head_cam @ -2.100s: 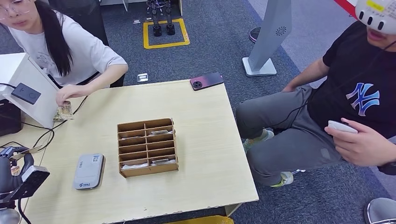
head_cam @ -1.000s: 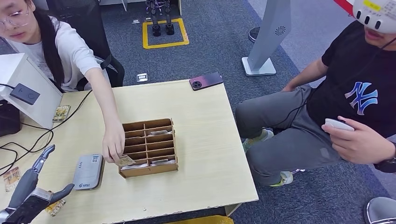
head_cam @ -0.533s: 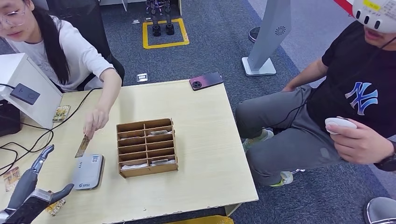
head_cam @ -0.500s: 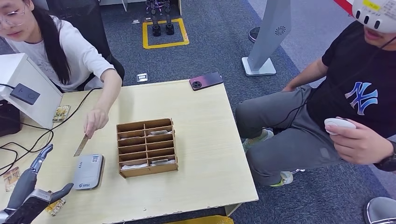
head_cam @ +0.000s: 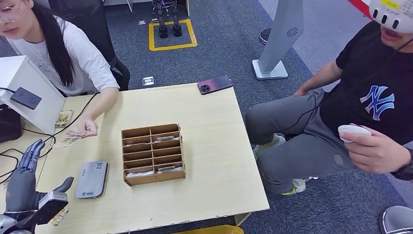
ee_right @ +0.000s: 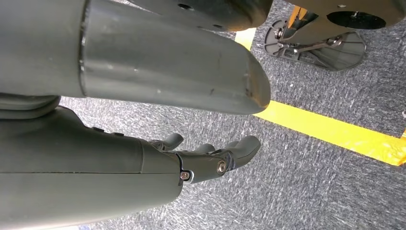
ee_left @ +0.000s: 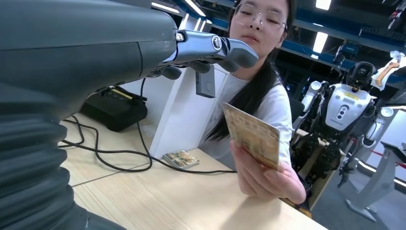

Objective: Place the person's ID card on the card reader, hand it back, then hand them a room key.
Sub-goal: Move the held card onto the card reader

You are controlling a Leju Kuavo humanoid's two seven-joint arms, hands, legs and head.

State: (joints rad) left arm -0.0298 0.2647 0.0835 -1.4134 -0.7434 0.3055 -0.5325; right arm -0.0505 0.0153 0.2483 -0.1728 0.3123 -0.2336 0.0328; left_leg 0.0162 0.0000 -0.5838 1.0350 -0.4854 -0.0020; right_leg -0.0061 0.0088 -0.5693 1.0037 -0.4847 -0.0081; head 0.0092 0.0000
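The person at the far left holds an ID card low over the table; in the left wrist view the card stands upright in their fingers. My left hand hovers at the table's near left corner, fingers apart, holding nothing, a short way from the card. In the wrist view my left hand reaches toward the card without touching it. The grey card reader lies flat to the right of that hand. A wooden slotted rack holds room key cards. My right hand hangs over the carpet, fingers loose and empty.
A white box with a black device and cables stands at the far left. A patterned card lies beside it, another card under my left hand. A phone sits at the far edge. A seated person holds a controller at right.
The person held a card at the rack, carried it left past the reader and now holds it out near my left hand. My left hand has risen and turned toward it.
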